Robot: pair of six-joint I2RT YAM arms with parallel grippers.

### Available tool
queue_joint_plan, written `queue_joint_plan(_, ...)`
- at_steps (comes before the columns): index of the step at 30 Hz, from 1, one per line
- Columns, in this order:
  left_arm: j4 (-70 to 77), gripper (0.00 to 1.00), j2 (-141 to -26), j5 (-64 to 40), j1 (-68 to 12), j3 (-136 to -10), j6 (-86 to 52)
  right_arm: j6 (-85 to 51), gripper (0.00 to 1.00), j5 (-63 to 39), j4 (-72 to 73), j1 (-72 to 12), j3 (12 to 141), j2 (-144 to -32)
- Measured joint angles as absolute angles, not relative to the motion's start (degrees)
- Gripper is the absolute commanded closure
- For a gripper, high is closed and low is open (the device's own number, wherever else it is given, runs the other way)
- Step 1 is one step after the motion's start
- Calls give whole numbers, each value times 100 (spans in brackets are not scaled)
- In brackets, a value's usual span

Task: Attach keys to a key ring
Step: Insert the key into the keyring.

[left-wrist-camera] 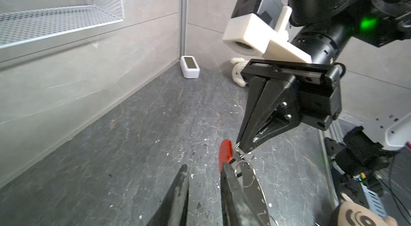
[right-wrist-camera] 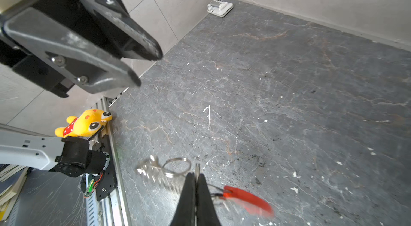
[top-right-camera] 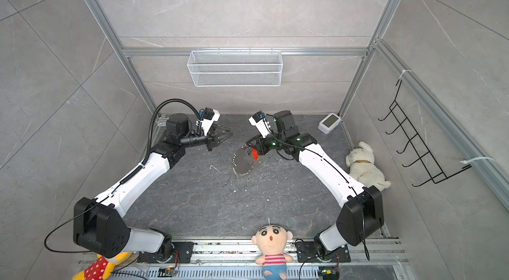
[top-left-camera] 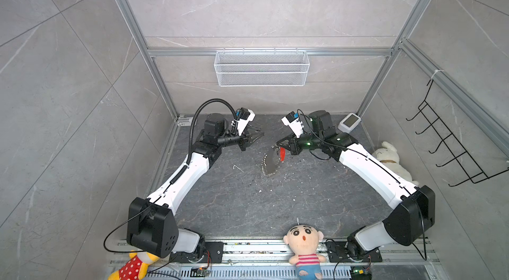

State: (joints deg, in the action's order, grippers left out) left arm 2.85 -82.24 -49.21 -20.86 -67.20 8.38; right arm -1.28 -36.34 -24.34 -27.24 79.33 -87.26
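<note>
The right gripper (right-wrist-camera: 195,177) has its claw pressed together on a thin metal edge of the key ring (top-left-camera: 270,164). In both top views the loop hangs from the tips, just toward 12 o'clock of the middle of the table (top-left-camera: 234,204); whether its lower end touches the table I cannot tell. Its long axis runs from 1 o'clock to 7 o'clock; the red strip (top-left-camera: 282,153) sits at the 1 o'clock end beside the claw; the grey band (left-wrist-camera: 252,182), fringed with silver rings (right-wrist-camera: 155,169), points to 7 o'clock. The left gripper (top-left-camera: 260,131) is at 11 o'clock of the loop and apart from it; it points toward 3 o'clock, claw spread, nothing between.
</note>
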Motion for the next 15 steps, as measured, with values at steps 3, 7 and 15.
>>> queue_joint_plan(3, 200, 55, -8501, -5426, -2086, -6753, 1035, -99, 100, -3745, -2464, -2724, 8047, -8772)
queue_joint_plan(7, -242, 48, -8844, -5887, -2086, -6978, 1339, -23, 100, -3846, -2475, -2724, 8167, -8777)
queue_joint_plan(15, -510, 51, -9148, -6355, -2088, -7507, 1476, -16, 100, -4064, -2486, -2722, 8239, -8777)
